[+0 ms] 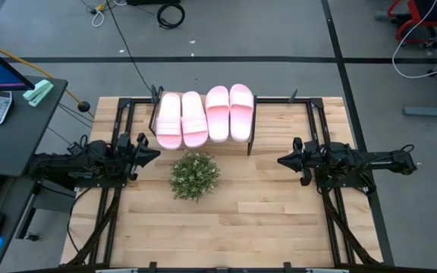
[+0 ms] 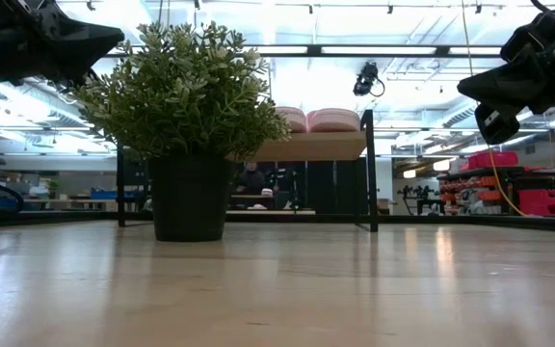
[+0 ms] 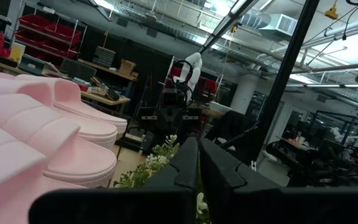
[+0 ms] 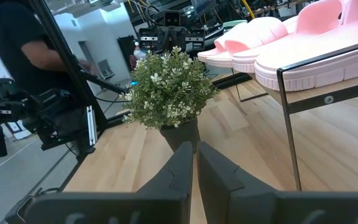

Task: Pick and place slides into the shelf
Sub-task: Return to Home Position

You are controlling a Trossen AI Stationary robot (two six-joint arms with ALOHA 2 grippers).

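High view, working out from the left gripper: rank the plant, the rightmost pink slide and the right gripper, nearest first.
1. plant, mid-table, just beside the left gripper.
2. rightmost slide, at the right end of the row, towards the back of the table.
3. right gripper, across the table on the right side.

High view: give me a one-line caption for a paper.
Four pink slides on the shelf, plant in front, left gripper and right gripper shut either side.
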